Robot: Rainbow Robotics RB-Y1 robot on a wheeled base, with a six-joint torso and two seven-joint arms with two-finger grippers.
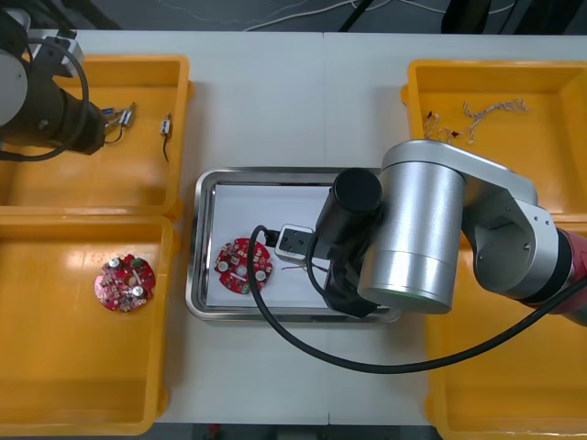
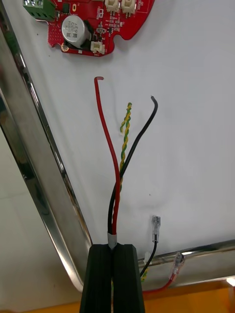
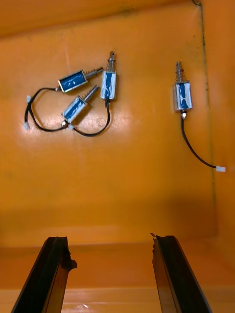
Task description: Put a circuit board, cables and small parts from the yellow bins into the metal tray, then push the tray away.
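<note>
**Above the metal tray (image 2: 39,195) the right gripper (image 2: 115,248) clamps a cable (image 2: 116,205); the left gripper (image 3: 110,242) hangs open over a yellow bin (image 3: 122,186)**

The right gripper's black fingers are pinched together on the cable, a bundle of red, black and twisted yellow-green wires. Its free ends reach over the tray's white floor, stopping just short of the round red circuit board (image 2: 93,24) that lies in the tray. The left gripper is over the far left yellow bin, fingers spread wide and holding nothing. Beyond them lie three small metal parts (image 3: 108,84) clustered together with black leads, and a fourth part (image 3: 182,95) well apart from them. A second circuit board (image 1: 124,281) rests in the near left bin (image 1: 55,385)
</note>
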